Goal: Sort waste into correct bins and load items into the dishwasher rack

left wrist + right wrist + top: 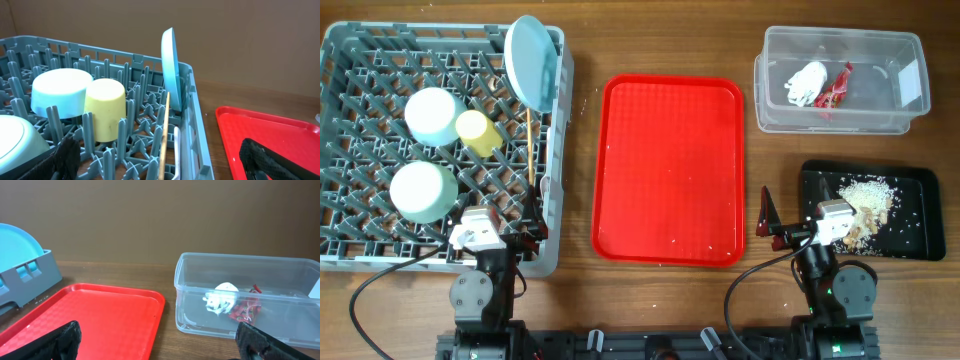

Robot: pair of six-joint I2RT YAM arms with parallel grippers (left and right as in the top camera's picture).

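The left claw is spread wide with nothing between its fingers. It hangs left of the red tray's near left corner, over the near right corner of the rack. The rack fills the table left of the red tray.

Just ahead of the claw, a chopstick leans along the rack wall that faces the red tray. A white strip stands just beside it; I cannot tell whether it is the fork. Beyond them the plate stands on edge in the rack's far corner, on the red tray's side. Deeper in the rack the cup sits upside down. An upturned bowl is just beside it on the side away from the red tray. The other bowl sits nearer the arm, also upturned.

The right claw is likewise spread apart and empty. It sits right of the red tray's near right corner, at the left end of the black tray. That tray lies right of the red tray's near half. The scraps are heaped on it, with loose bits scattered around them.

The tub stands right of the red tray's far half. The tissue and wrapper lie inside it, touching, with the wrapper further from the red tray. A few pale crumbs dot the red tray's near part.
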